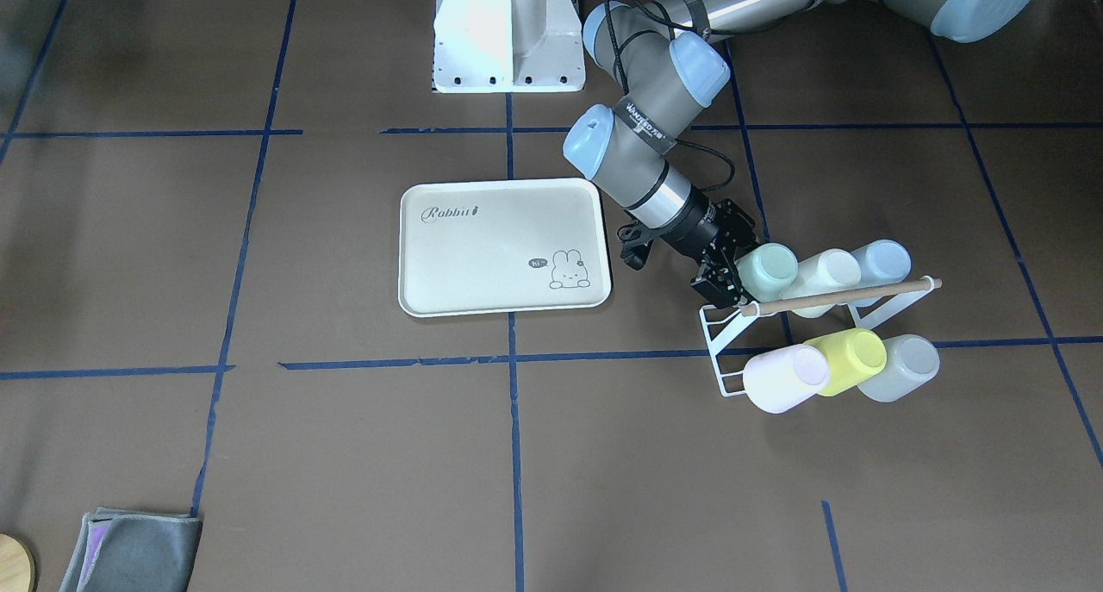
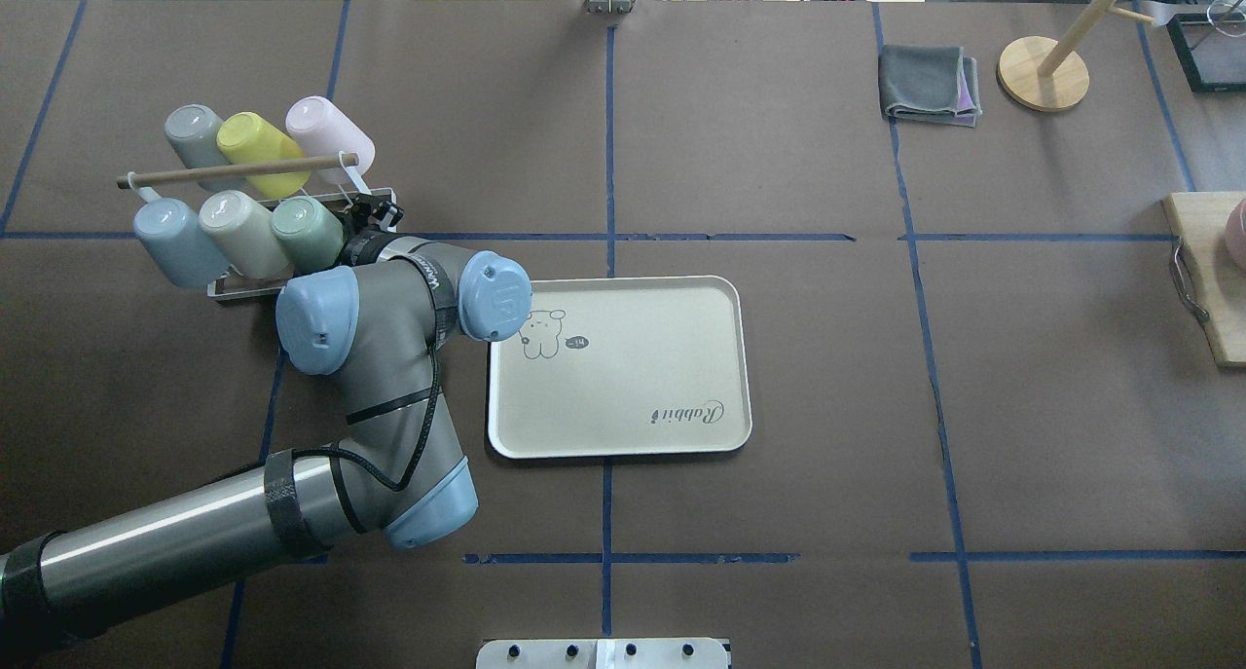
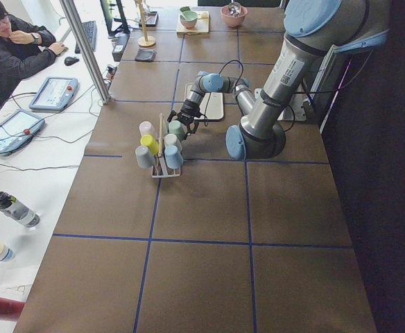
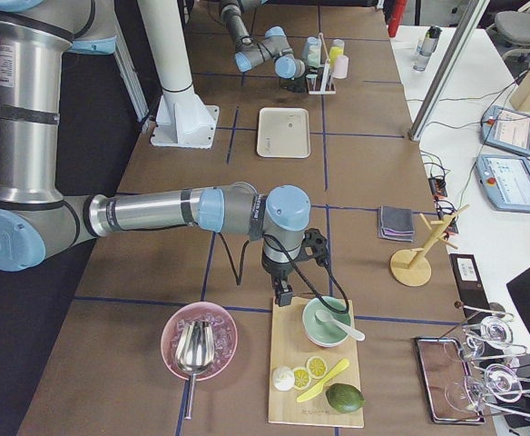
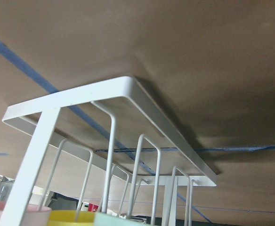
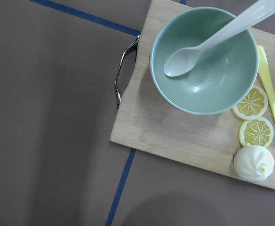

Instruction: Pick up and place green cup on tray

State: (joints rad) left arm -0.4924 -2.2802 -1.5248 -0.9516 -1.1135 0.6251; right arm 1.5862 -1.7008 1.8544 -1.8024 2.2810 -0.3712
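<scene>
Early stage: the left gripper (image 1: 722, 283) is pressed up to the green cup (image 1: 769, 267), which sits on the rack (image 1: 715, 351). I cannot tell whether the jaws grip it. The tray (image 1: 491, 256) lies back past the wrist, near — lifting and placing remain.

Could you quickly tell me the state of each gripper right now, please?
Left gripper: at the green cup, grip cannot be told.
Right gripper: open and empty.

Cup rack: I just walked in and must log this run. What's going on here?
The left gripper is at the green cup, which sits on the white wire rack; whether it grips, I cannot tell. The tray lies nearby, no cup on it yet. The right gripper hangs over a wooden board.
</scene>
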